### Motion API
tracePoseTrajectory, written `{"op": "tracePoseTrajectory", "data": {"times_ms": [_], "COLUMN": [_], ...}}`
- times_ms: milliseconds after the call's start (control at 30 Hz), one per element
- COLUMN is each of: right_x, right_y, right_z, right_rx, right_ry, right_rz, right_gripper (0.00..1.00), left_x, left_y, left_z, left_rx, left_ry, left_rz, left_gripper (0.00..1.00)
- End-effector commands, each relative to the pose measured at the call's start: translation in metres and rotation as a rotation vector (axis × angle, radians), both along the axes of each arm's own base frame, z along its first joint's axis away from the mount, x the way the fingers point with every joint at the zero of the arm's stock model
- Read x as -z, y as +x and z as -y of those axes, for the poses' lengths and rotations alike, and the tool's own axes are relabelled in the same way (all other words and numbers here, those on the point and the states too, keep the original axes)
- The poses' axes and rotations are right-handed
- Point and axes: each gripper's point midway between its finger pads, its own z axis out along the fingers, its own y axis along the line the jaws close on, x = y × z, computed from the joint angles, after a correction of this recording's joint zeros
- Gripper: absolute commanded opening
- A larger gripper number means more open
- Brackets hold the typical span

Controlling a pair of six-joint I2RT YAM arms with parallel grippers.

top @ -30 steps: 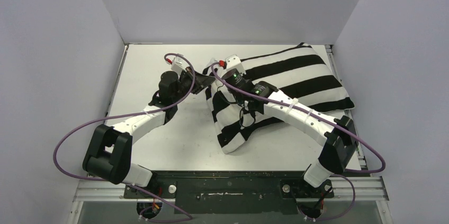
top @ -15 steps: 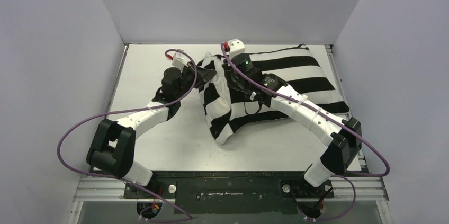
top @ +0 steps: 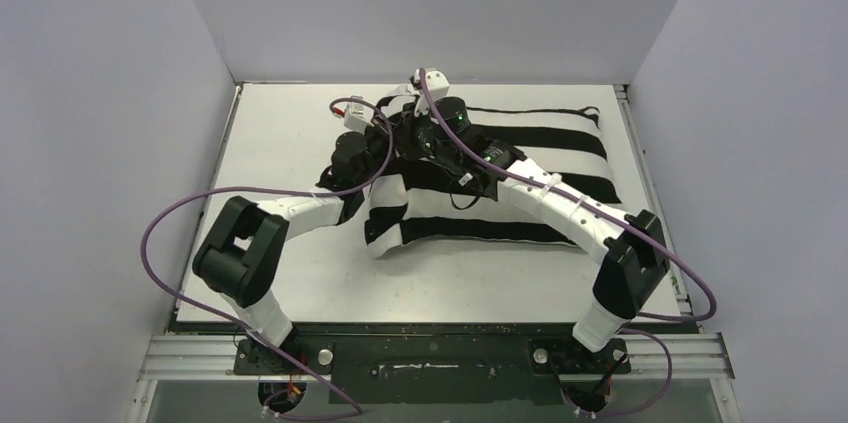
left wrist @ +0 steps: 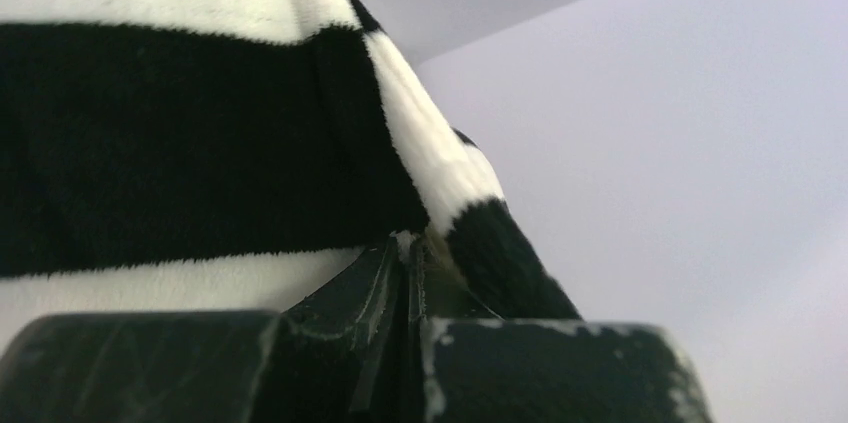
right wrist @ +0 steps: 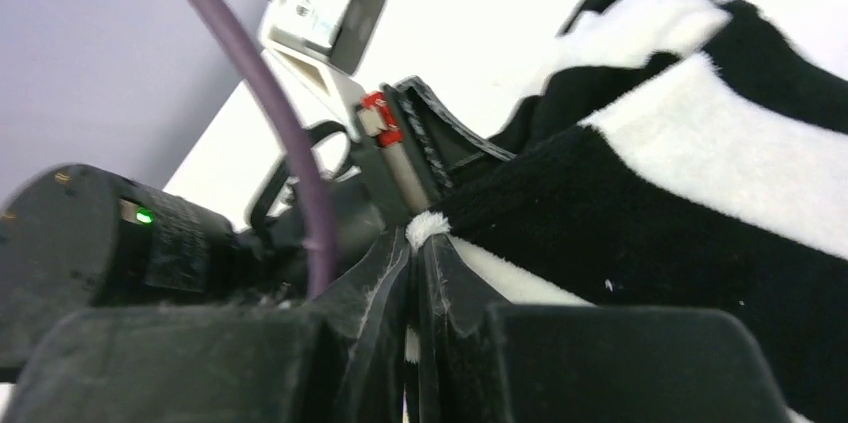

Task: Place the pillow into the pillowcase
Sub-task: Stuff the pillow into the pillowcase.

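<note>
The counter point(top: 270, 133) lies bare on the left. The pillowcase point(top: 480, 218) is spread from the middle to the right, plump along its length, with its left end raised and bunched near the back where both arms meet. The pillow itself is not seen (no plain fabric and no blue tag can be made out). It is judged to be inside, though how fully cannot be told.

Risks run the same way. On the left, only a thin fold of cloth is pinched. If it were pulled hard, that fold could slip out and the end of the case be dropped. In the middle, the left arm point(top: 300, 211) and right arm point(top: 560, 205) are crowded close at their tips, and one could be knocked by the other if either were swung across. On the right, the bulk of the filled case rests on the counter. If the raised end were hauled without the bulk being shaken down, the pillow might be dragged along or left bunched, with a corner unfilled.

The left jaws are clenched, with almost no gap, on a fold of the pillowcase where a black stripe meets a white one. The right jaws are likewise clamped nearly closed on a small pale tuft at the pillowcase's edge, just beside the left arm's tip.
</note>
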Motion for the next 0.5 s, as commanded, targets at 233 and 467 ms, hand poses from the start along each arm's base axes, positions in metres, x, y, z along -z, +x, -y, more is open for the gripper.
{"op": "tracePoseTrajectory", "data": {"times_ms": [233, 467], "right_x": [-0.136, -0.157], "right_y": [-0.101, -0.100], "right_z": [-0.109, -0.091], "right_rx": [-0.413, -0.352], "right_ry": [0.510, 0.617], "right_rz": [0.156, 0.196], "right_gripper": [0.00, 0.00], "left_x": [-0.017, 0.019], "left_y": [-0.014, -0.005], "left_z": [0.061, 0.048], "left_rx": [0.071, -0.048], "left_ry": [-0.122, -0.163], "left_rz": [0.066, 0.000], "left_gripper": [0.00, 0.00]}}
